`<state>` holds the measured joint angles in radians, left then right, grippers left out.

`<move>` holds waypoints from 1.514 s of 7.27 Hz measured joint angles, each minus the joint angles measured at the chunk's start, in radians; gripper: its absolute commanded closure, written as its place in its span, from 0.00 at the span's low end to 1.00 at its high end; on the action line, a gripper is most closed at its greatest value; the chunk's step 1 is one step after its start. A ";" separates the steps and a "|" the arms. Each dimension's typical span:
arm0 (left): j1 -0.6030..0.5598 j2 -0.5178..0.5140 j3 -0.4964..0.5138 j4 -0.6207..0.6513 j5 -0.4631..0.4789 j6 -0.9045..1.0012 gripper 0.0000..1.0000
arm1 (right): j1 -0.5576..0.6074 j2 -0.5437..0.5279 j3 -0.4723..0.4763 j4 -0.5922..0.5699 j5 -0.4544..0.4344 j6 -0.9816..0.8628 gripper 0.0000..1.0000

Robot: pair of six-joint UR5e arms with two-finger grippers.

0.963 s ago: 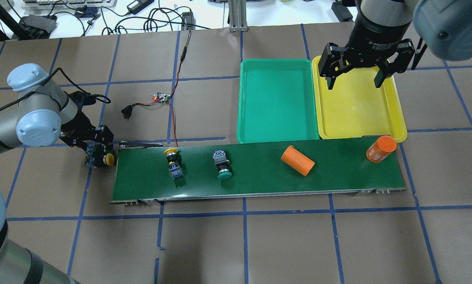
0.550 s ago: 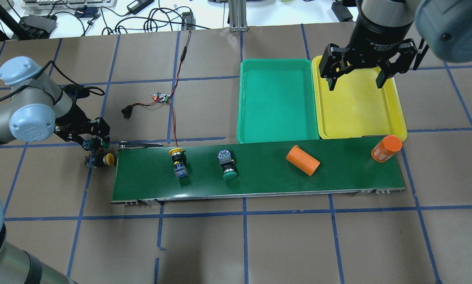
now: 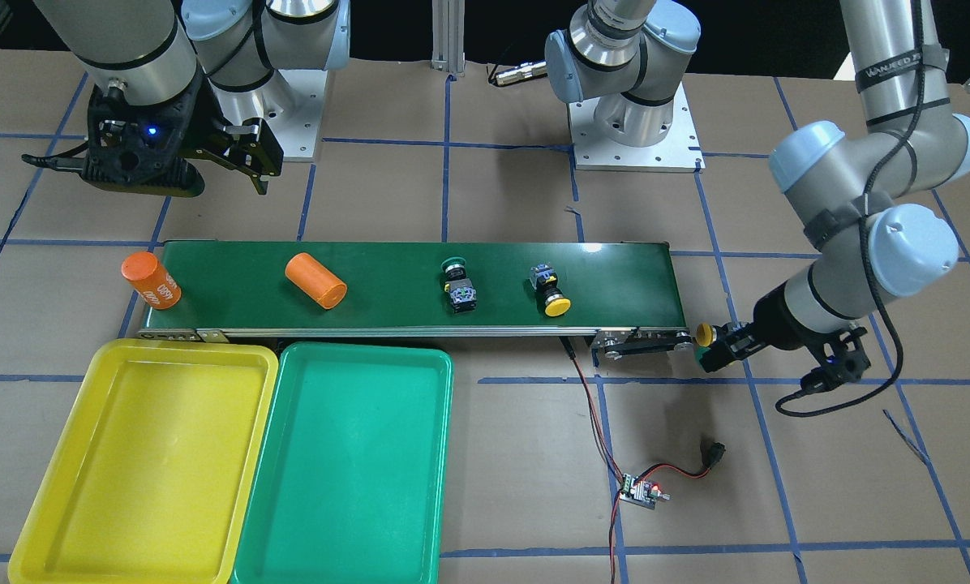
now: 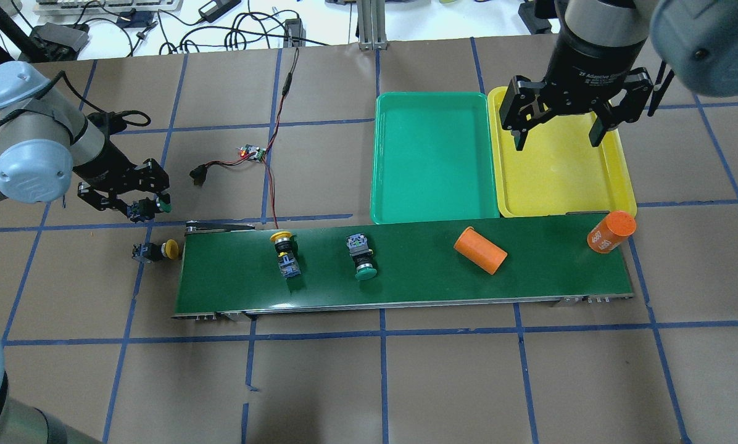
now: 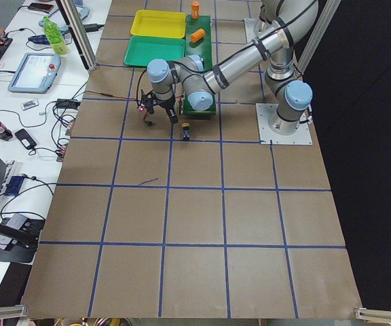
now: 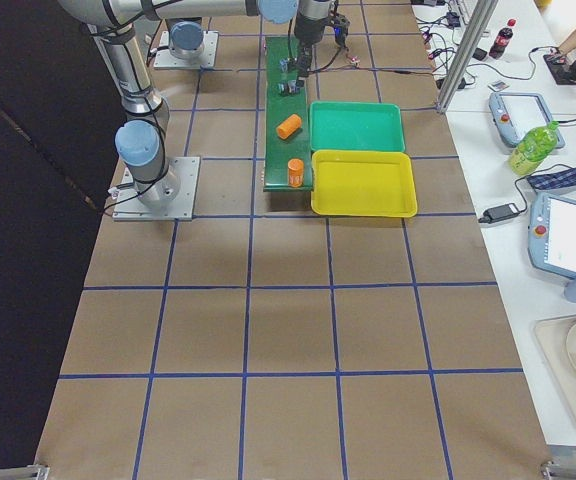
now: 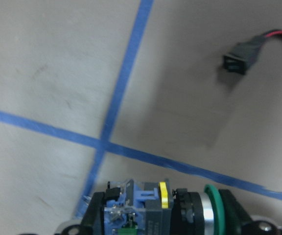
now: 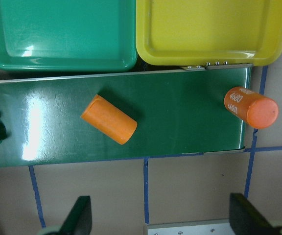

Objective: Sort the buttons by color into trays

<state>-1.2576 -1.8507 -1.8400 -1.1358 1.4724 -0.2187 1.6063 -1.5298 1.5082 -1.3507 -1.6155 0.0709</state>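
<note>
Left pincer (image 4: 140, 208) has come up off the paper and drawn back from the belt end, and it is pinching the held green button (image 4: 161, 206). My wrist view shows the blue block and green cap clamped right under the camera, so I call that pick good. On the robot's side of that pincer, just below its tip, the loose yellow button (image 4: 159, 249) lies where it lay a second ago, just beside the end of the belt (image 4: 406, 290) and untouched. Off to the pincer's right the belt is carrying everything along. The belt yellow button (image 4: 282, 253) and the belt green button (image 4: 361, 259), both on their sides, have slid further from my left pincer and closer to the right one. The lying orange tube (image 4: 480, 250) has moved with them, and the end orange tube (image 4: 611, 232) now leans at the belt's far lip; I reckon it may tip off. Right pincer (image 4: 556, 143) is spread wide and has eased a touch toward the belt. The belt sits beneath it, with the yellow tray alongside and the green tray (image 4: 431, 154) just to its left. No button is in either tray yet. So one green is secured, and my guess is it goes onto the belt for the right pincer to sort.
</note>
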 measured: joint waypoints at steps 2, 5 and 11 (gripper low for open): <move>-0.041 0.083 -0.106 -0.003 -0.031 -0.213 1.00 | 0.003 0.004 0.009 0.042 0.007 0.012 0.00; -0.054 0.178 -0.216 -0.003 -0.101 -0.396 0.74 | 0.011 -0.007 0.124 -0.046 0.013 0.006 0.00; -0.045 0.189 -0.251 0.047 -0.126 -0.430 0.00 | 0.030 -0.085 0.424 -0.378 0.013 -0.030 0.00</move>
<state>-1.3024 -1.6614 -2.0908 -1.0893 1.3464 -0.6489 1.6366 -1.6145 1.9318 -1.7284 -1.6030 0.0411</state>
